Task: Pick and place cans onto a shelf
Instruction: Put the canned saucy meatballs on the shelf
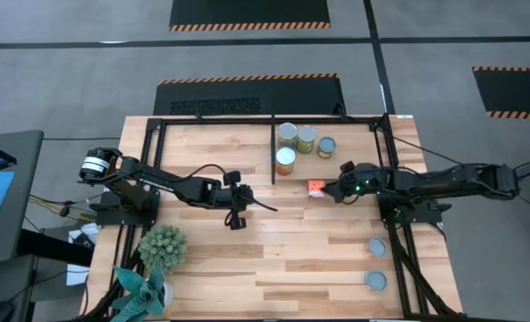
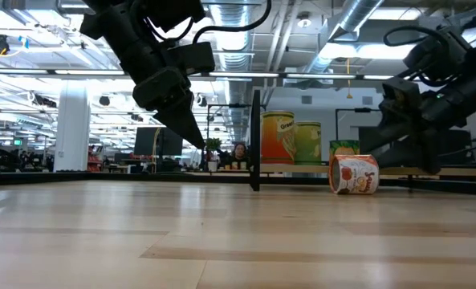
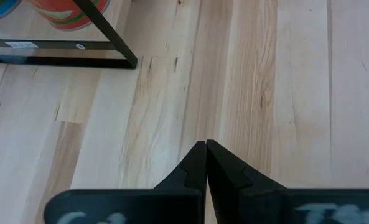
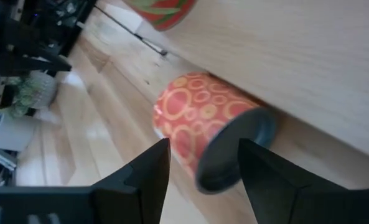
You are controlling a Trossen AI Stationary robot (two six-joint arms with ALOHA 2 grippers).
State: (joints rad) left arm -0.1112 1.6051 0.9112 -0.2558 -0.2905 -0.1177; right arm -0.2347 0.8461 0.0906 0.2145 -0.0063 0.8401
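Note:
An orange-red can with ring patterns (image 1: 315, 188) lies on its side on the wood table, just in front of the shelf; it also shows in the right wrist view (image 4: 200, 121) and the low view (image 2: 354, 174). My right gripper (image 4: 203, 155) is open and comes at the can from the table's right, with its fingers on either side of the can's silver end. Several cans (image 1: 287, 135) stand upright inside the black-barred shelf (image 1: 273, 118), right of its divider bar. Two more cans (image 1: 377, 247) stand near the right front. My left gripper (image 3: 206, 146) is shut and empty over the table's middle (image 1: 236, 219). My right gripper's fingers (image 4: 259, 171) flank the can's silver end (image 4: 234, 155), slanting down and from the table's right, along the can's length. I cannot tell whether they touch it. The can rests on its side on the table.
A spiky green potted plant (image 1: 163, 246) and a second plant (image 1: 139, 291) stand at the near left. The shelf's divider bar (image 1: 273, 148) stands just left of the shelved cans. Bare wood (image 1: 291, 259) lies between the arms toward the near edge.

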